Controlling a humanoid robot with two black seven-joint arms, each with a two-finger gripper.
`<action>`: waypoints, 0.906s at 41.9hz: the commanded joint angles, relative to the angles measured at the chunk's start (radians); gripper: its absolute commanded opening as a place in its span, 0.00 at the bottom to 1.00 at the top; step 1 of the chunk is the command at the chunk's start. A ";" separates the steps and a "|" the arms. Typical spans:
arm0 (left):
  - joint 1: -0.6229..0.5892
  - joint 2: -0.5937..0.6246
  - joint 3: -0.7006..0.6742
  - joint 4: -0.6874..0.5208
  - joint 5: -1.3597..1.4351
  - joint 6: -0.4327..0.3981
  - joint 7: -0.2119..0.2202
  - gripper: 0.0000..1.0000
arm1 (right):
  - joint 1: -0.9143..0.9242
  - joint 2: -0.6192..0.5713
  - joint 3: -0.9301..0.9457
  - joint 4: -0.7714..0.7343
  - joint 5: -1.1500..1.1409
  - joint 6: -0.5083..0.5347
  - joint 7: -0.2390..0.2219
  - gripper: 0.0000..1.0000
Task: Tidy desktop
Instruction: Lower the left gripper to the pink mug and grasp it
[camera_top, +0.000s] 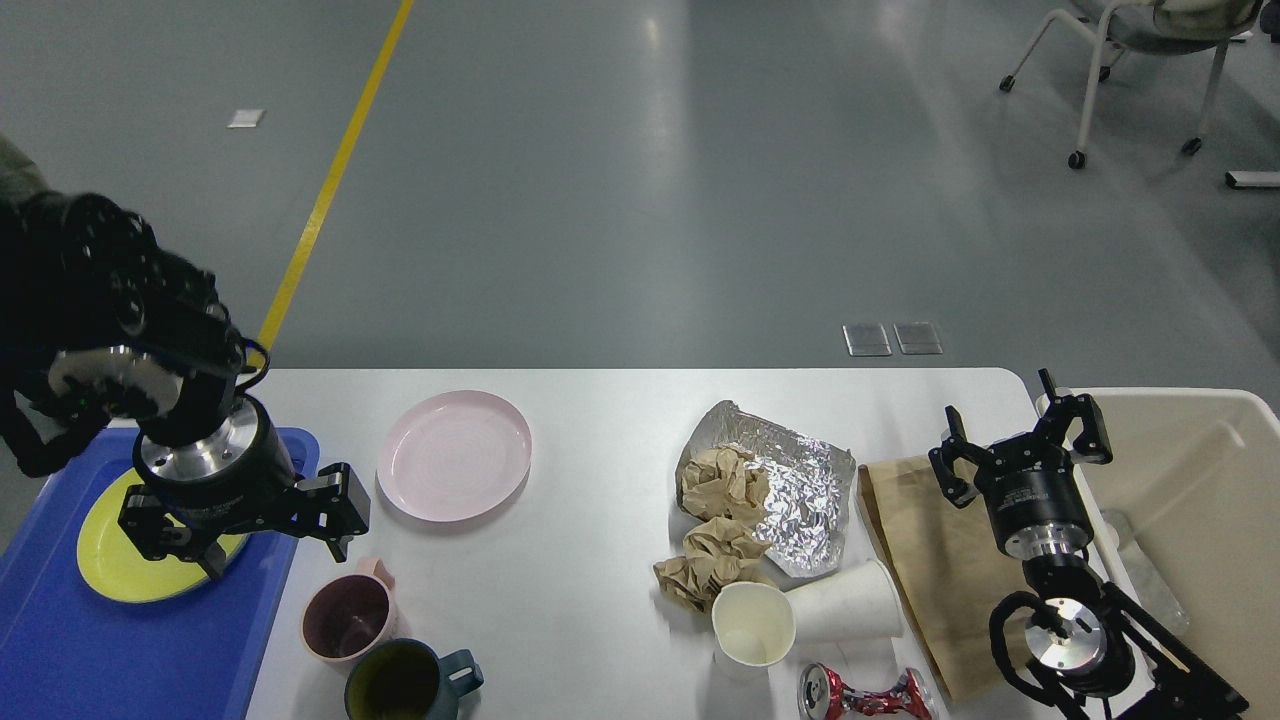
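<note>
The white desktop (600, 560) holds dishes on the left and litter on the right. My left gripper (268, 538) is open and empty. It hangs over the right edge of the blue tray (60, 640), partly covering the yellow plate (105, 575), just above-left of the pink mug (345, 610). A pink plate (455, 455) lies to its right. My right gripper (1018, 440) is open and empty, above the brown paper bag (925, 560) beside the beige bin (1190, 480).
A dark teal mug (405, 680) stands at the front edge. Crumpled foil (800, 480), two brown paper wads (720, 480), two paper cups (755, 625) and a crushed red can (865, 692) lie right of centre. A clear bottle (1140, 570) lies in the bin.
</note>
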 joint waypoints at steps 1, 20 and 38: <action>0.144 0.072 -0.016 0.014 0.050 0.146 -0.007 0.96 | 0.000 0.000 0.000 0.000 0.000 0.000 0.000 1.00; 0.452 0.118 -0.174 0.197 0.153 0.287 -0.013 0.96 | 0.000 0.000 0.000 0.000 0.000 0.000 0.000 1.00; 0.538 0.114 -0.222 0.271 0.208 0.286 -0.013 0.80 | 0.000 0.000 0.000 0.000 0.000 0.000 0.000 1.00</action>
